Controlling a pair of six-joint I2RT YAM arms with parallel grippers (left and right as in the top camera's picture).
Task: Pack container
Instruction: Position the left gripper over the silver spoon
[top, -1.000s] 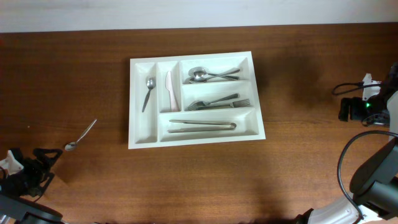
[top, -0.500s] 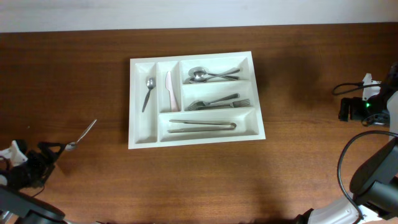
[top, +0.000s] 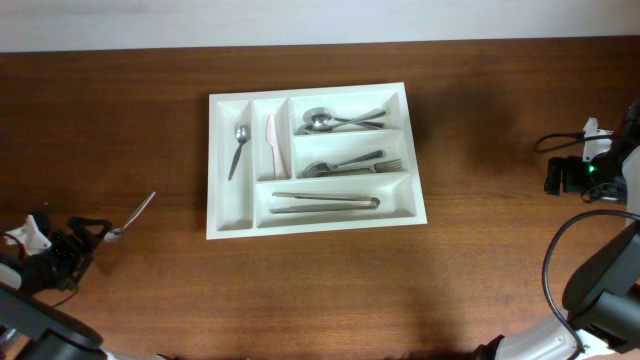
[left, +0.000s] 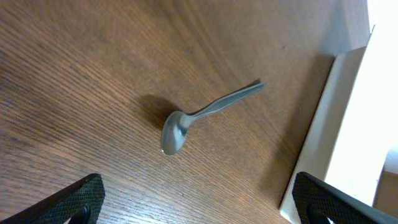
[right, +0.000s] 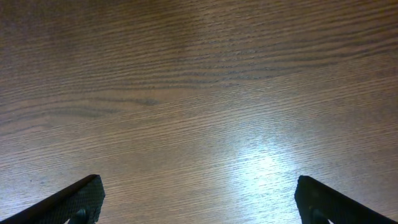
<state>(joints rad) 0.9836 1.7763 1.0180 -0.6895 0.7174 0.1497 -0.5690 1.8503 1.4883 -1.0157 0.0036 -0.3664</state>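
The container (top: 212, 190), a white cutlery tray, lies in the middle of the table. It holds a spoon (top: 238, 148), a white knife (top: 270, 145), more spoons (top: 335, 120), forks (top: 350, 165) and tongs (top: 325, 201). A loose teaspoon (top: 130, 218) lies on the wood to its left. My left gripper (top: 92, 240) is open just short of that teaspoon's bowl. In the left wrist view the teaspoon (left: 199, 118) lies ahead of the open left gripper (left: 199, 208), untouched, with the container's wall (left: 336, 124) at right. My right gripper (top: 552, 177) stands open far right, over bare wood (right: 199, 205).
A dark wooden table (top: 320, 290) carries everything. A pale strip runs along the far edge (top: 320, 20). Black cables (top: 560, 270) and the right arm's body crowd the right edge.
My left gripper has moved toward the far edge of the table, closer to the loose teaspoon. The teaspoon, the container and the right arm have not moved.
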